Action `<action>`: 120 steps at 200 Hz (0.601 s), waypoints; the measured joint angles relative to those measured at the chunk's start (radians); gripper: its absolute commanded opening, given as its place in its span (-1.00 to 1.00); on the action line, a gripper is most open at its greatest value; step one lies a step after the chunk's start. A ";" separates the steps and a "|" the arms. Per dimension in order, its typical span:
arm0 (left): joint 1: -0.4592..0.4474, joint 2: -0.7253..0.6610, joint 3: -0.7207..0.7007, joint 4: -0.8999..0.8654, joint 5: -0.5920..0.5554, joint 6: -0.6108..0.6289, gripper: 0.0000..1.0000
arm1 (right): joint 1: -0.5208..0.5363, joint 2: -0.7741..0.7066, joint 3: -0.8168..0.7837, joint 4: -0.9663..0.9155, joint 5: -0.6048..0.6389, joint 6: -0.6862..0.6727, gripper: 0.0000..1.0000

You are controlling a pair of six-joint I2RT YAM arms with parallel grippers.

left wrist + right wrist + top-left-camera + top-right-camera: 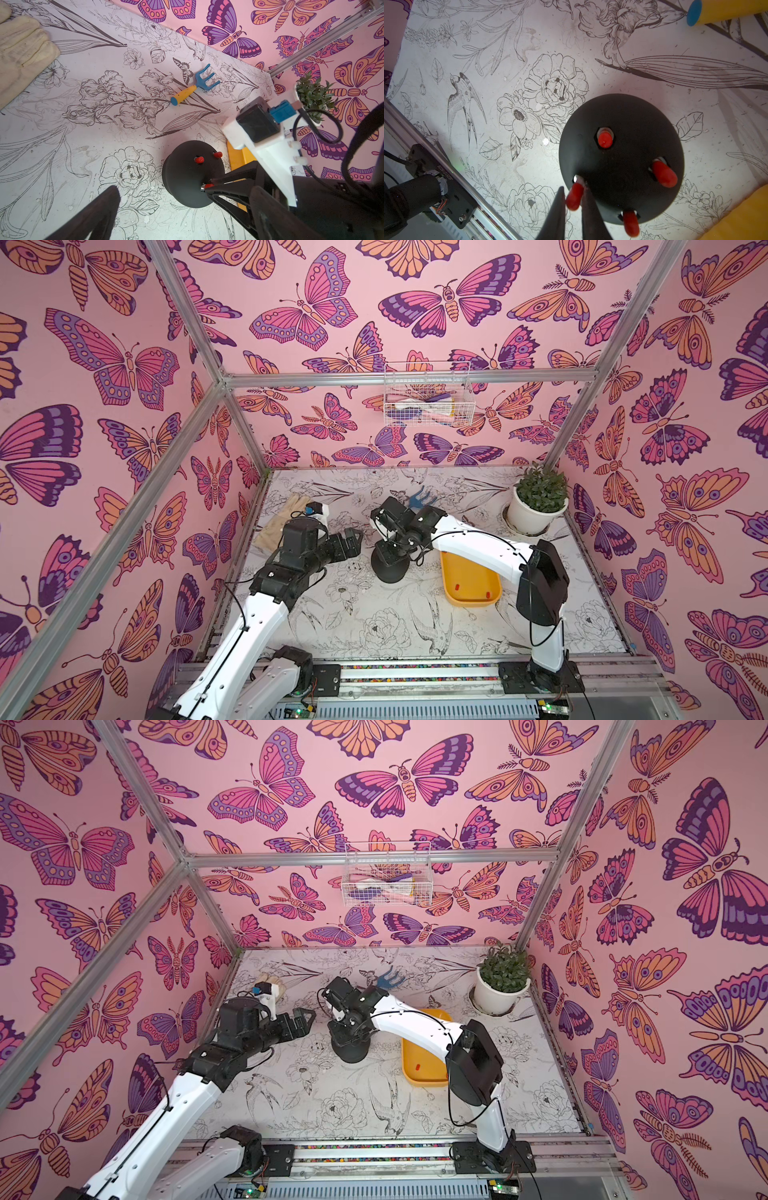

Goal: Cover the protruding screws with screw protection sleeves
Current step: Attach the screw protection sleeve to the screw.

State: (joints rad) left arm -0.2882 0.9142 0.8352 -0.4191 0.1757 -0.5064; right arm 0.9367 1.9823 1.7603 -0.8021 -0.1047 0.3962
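Red sleeve (574, 199) is pinched half-seated by the right pincer (574, 190); snagged at release, it could be pulled off its screw (576, 178).

Dome (388, 570) stands abt mid-bench. On its top are the screws (576, 178), w/ sleeves (605, 140) set on them. Tray (469, 601) lies just beside the dome, twd the right edge; two loose sleeves (457, 585) lie in its near end. Hand rake (419, 498) lies behind the dome, twd the far edge. Plant pot (532, 514) stands in the far-right corner. Glove (276, 522) lies by the left edge, far half.
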 measured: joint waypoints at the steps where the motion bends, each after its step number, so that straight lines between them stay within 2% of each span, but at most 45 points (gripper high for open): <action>1: 0.000 0.000 0.000 0.000 0.000 0.000 1.00 | 0.000 0.000 0.000 0.000 0.000 0.000 -0.60; 120: 0.000 -0.005 0.000 0.000 0.000 0.000 1.00 | 0.001 0.000 0.000 0.000 0.001 0.000 -0.55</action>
State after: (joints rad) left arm -0.2882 0.9096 0.8352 -0.4194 0.1753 -0.5064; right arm 0.9379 1.9823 1.7603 -0.8021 -0.1040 0.3962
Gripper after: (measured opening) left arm 0.999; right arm 0.223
